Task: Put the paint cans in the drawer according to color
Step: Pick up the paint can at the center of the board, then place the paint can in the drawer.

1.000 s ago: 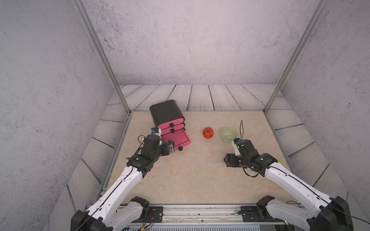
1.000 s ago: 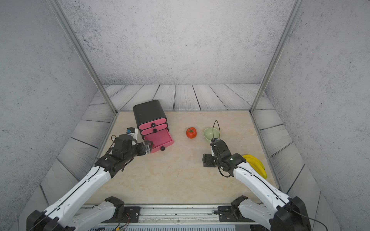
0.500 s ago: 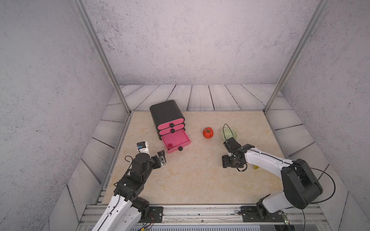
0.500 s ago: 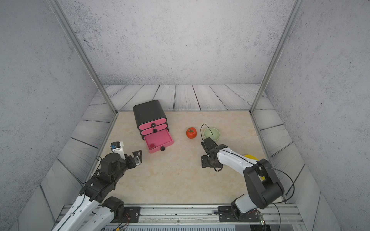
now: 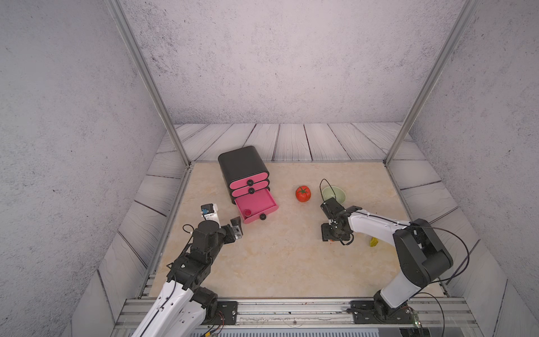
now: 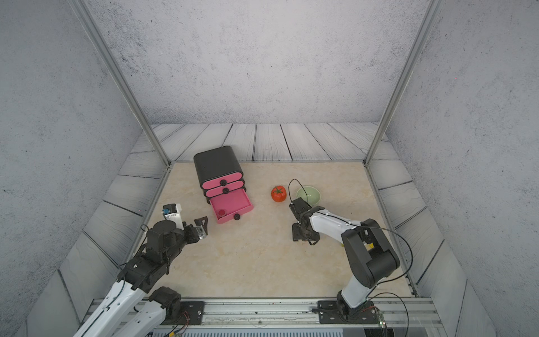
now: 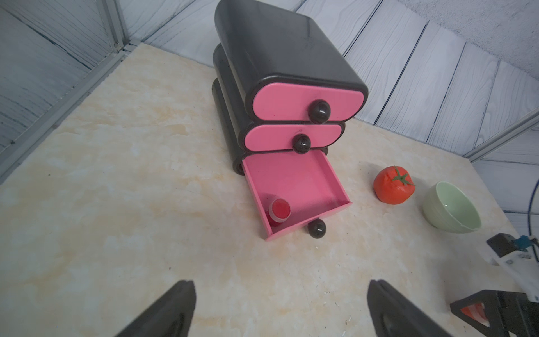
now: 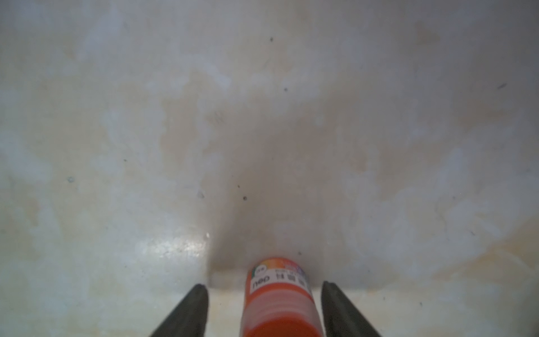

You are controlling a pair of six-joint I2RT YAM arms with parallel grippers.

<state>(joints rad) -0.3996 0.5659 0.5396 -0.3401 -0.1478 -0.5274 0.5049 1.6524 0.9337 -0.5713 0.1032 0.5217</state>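
Two fingers (image 8: 189, 315) of the right tool (image 8: 264, 287) stand part open astride the orange paint can (image 8: 277, 300), gaps either side. Its long axis runs along them, far end on the bench (image 8: 262, 116). Left tool (image 7: 280, 306) gapes wide (empty). Red paint can (image 7: 280, 209) stands lid-up in the drawer (image 7: 291, 58), bottom tray.

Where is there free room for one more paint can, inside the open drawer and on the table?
Most of the open bottom drawer is bare; only the red paint can stands in one front corner. The table between the drawer's knob and the right gripper is free too. Crowded: around the tomato and green bowl, next to the right gripper.
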